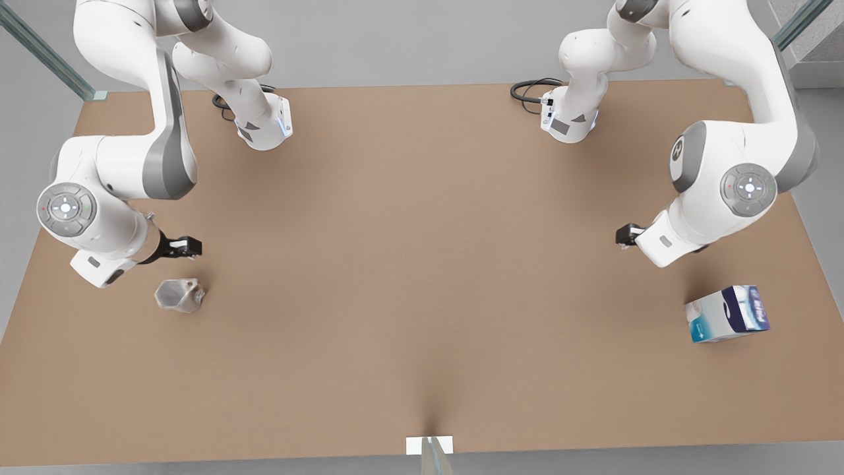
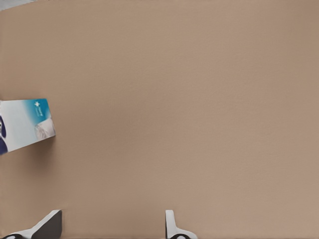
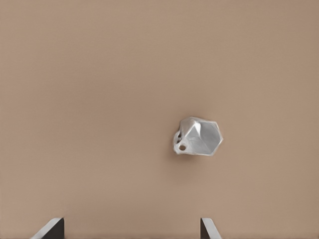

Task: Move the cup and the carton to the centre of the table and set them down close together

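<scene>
Cup (image 1: pixel 179 295) sits on the table (image 1: pixel 422 264) just below the right gripper (image 1: pixel 188 247) in the front view, close to it but not touching, over at that view's left side. Carton (image 1: pixel 727 314) is on the opposite side, lower and off toward the front view's right from the left gripper (image 1: pixel 626 235), a bit farther out than the cup is from its claw. Both are well away from the middle of the table and far from each other.

Wrist cams are what tell the arms apart. Right wrist view has the cup (image 3: pixel 197 137) out ahead of the right gripper (image 3: pixel 130 230), fingertips (image 3: pixel 50 228) spread wide, nothing between them. It also shows a small hole near the cup's rim, which the front view doesn't really show. Left wrist view catches one end of the carton (image 2: pixel 25 124), white and teal, off to the side of the left gripper (image 2: pixel 110 226). Those fingers (image 2: pixel 172 225) are spread apart too, holding nothing.

Table is plain matte light brown. Front view also shows the two arm bases at the far edge, black cables (image 1: pixel 533 90) beside them, grey floor around it, and a small white bracket (image 1: pixel 429 445) at the near edge.
</scene>
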